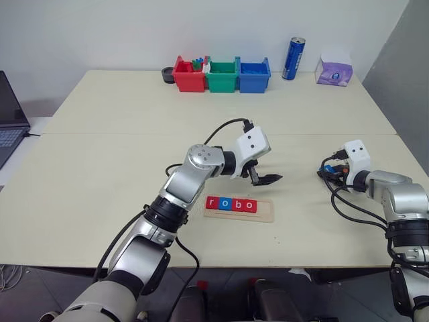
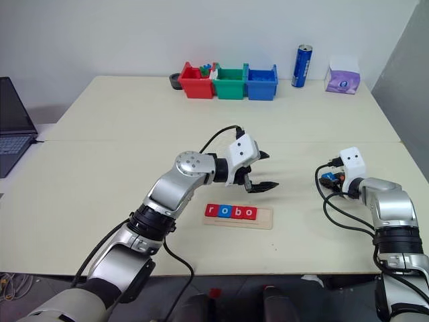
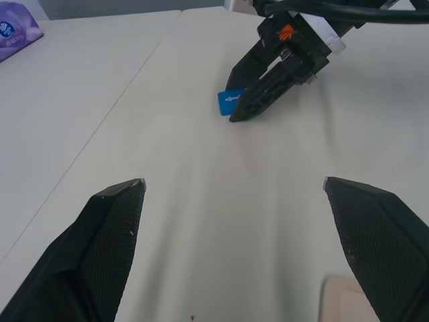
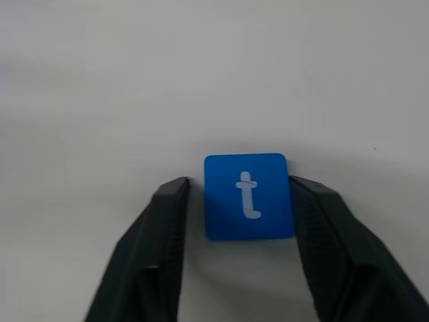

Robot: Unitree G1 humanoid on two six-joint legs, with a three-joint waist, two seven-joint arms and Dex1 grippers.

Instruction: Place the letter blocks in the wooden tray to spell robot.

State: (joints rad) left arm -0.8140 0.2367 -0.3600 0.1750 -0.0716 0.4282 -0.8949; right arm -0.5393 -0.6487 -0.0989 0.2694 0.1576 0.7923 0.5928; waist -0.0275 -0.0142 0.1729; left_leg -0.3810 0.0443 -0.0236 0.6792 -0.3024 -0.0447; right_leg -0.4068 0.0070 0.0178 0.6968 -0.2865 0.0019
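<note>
Our right tool (image 4: 238, 201) straddles the blue t block (image 4: 249, 196) flat on the tabletop (image 1: 120, 154), one finger touching, small gap at the other. Uneven closing could skid it. Left tool (image 3: 234, 221) spread wide near the wooden tray (image 1: 267, 213), which reads r-o-b-o.

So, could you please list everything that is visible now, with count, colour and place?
Letter blocks in tray: four, red and blue, spelling "robo".
Block "t": one, blue, on the table between the right jaws.
Wooden tray: one, pale, near the front edge; right end free.
Bins: three, red, green, blue, at the far edge.
Can: one, blue, right of the bins.
Tissue pack: one, purple, far right.
Laptop: one, dark, left.
Table: one, cream.
Left gripper: open, above the tray.
Right gripper: jaws around "t".
</note>
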